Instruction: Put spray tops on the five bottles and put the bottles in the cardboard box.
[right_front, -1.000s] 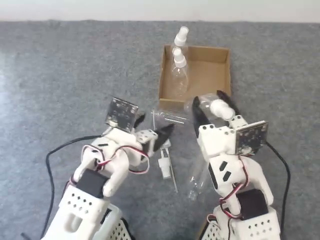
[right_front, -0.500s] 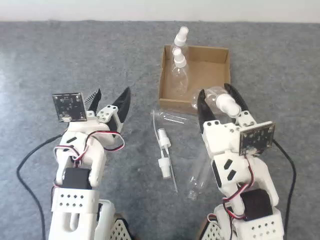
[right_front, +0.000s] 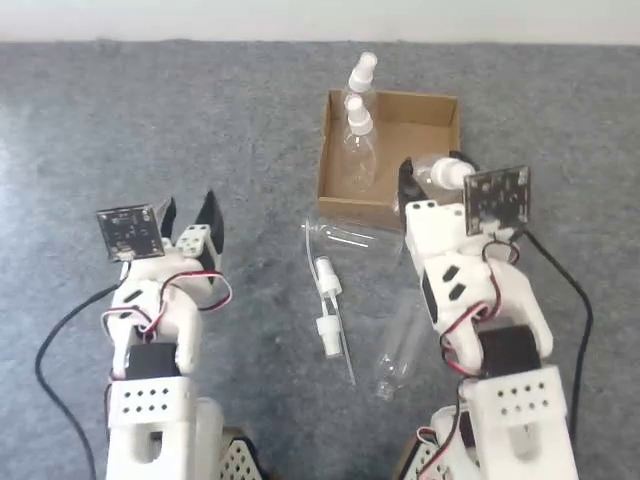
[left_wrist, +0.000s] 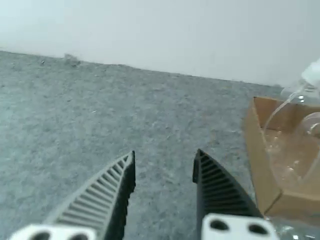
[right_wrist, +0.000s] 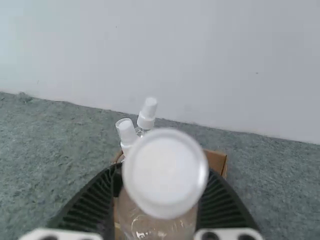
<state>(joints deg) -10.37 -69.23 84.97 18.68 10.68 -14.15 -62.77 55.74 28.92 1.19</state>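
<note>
At the cardboard box's (right_front: 392, 97) near right corner, a capped bottle (right_front: 445, 172) hangs clamped in the right gripper (right_wrist: 164, 175), spray top away from the box. Left gripper (left_wrist: 165, 155) is partly open, empty, well left of the box. Risk, my judgement: let go here, the bottle could catch the near wall and roll out, or knock the two capped bottles (right_front: 358, 150) along the box's left side.

Left gripper (right_front: 190, 203) withdrew leftward (jaws apart); right gripper (right_front: 432, 170) brought bottle (right_front: 448, 173) toward box (right_front: 400, 98).
</note>
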